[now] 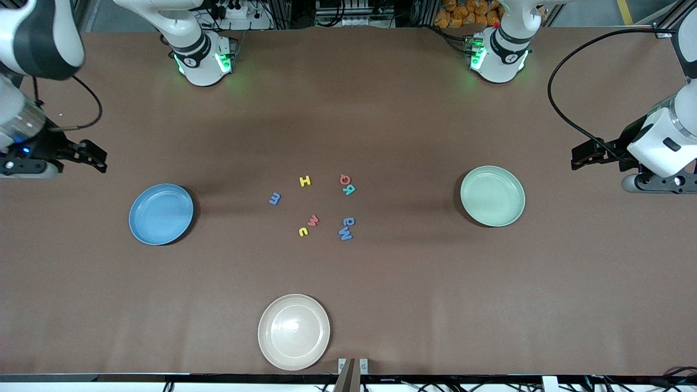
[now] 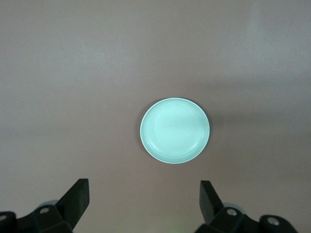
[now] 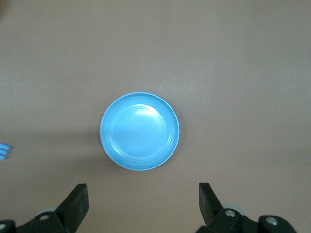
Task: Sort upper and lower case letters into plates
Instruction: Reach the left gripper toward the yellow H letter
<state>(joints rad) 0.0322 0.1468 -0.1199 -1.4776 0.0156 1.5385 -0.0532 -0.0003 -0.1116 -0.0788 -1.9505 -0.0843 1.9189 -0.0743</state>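
Right now both arms hang raised at the ends of the table, the left still and the right moving. The left gripper [image 1: 578,158] is up over the brown table [image 1: 381,283] at the left arm's end, fingers [image 2: 77,196] spread wide and holding nothing; its wrist view looks down on the mint plate [image 2: 175,130]. The right gripper [image 1: 98,158] is up over the right arm's end, fingers [image 3: 77,204] spread just as wide and bare, with the blue plate [image 3: 139,131] below its camera.

Neither of those plates has anything in it. The blue plate [image 1: 161,214] sits toward the right arm's end and the mint plate [image 1: 492,196] toward the left arm's end, well apart. A cream plate [image 1: 294,331] lies at the table edge nearest the front camera, also bare.

All the letters lie loose on the table between the two coloured plates. A yellow H [image 1: 305,181] is farthest from the front camera, with a blue m [image 1: 275,198] beside it toward the blue plate. A pink letter [image 1: 344,179] and a teal letter [image 1: 349,189] touch each other on the mint plate's side. Nearer the camera, a pink letter [image 1: 313,220] sits just beside a yellow one [image 1: 303,232], and two blue letters [image 1: 347,228] lie touching. One blue letter [image 3: 5,151] peeks in at the edge of the right wrist view.
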